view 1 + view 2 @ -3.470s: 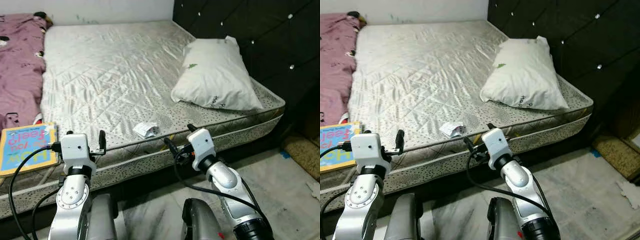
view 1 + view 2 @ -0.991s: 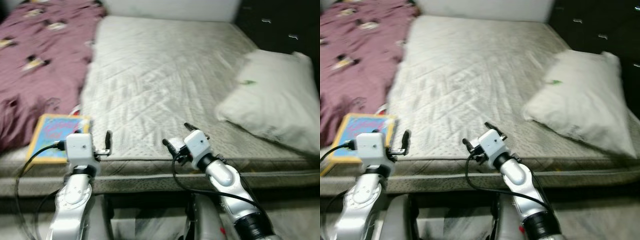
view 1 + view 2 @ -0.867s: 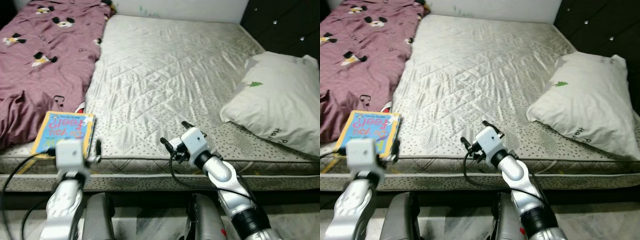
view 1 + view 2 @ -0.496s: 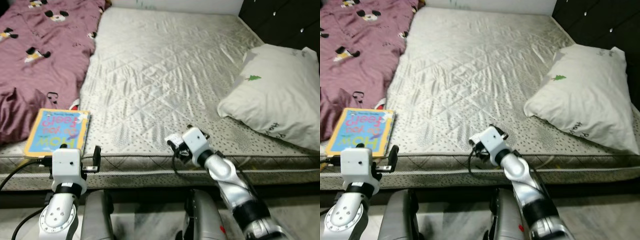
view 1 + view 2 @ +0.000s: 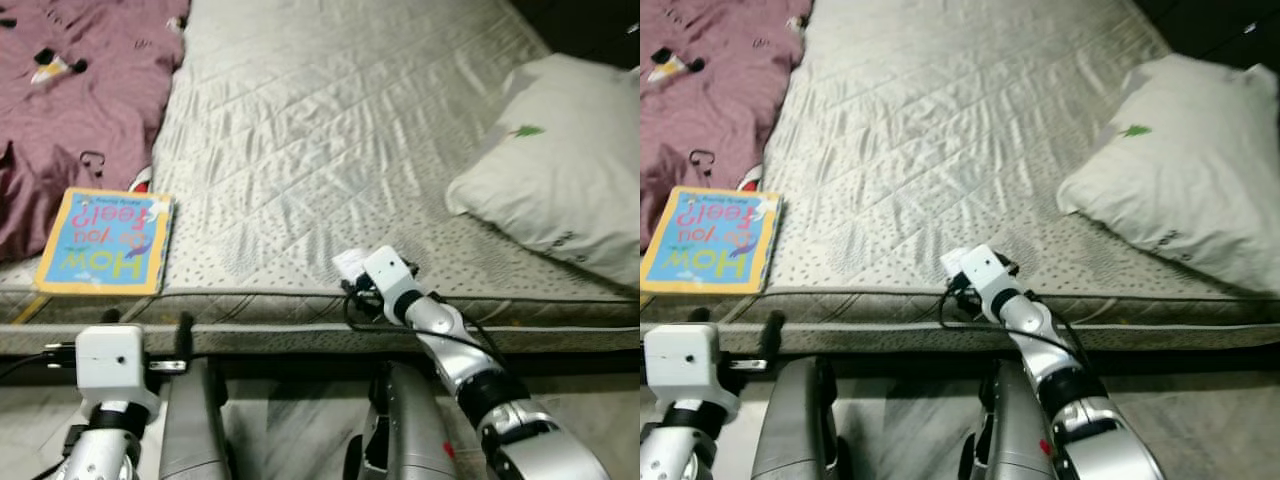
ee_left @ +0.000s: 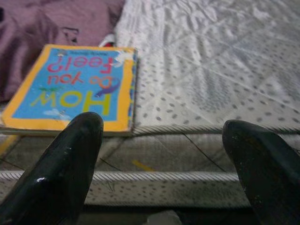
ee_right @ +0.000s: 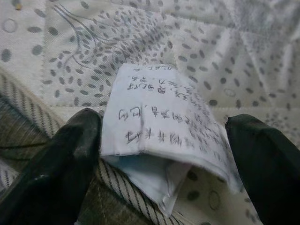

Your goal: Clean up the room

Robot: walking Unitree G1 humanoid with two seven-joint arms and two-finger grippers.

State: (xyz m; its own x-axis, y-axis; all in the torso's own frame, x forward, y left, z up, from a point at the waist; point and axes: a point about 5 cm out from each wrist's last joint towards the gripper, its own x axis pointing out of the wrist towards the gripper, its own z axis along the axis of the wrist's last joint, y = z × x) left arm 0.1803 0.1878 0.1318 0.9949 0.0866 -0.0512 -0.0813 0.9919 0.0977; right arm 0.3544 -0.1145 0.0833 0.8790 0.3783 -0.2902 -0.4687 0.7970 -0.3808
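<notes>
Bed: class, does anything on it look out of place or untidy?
Yes. A folded paper with handwriting lies at the mattress front edge, between the open right gripper fingers. A book lies flat near the same edge, beside a rumpled maroon blanket. The pillow looks in place.

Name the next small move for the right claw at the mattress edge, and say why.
Probably close the right claw on the paper slip. In the right wrist view the folded, handwritten slip lies on the mattress edge between the open fingers, one on each side, so a grasp looks lined up.
</notes>
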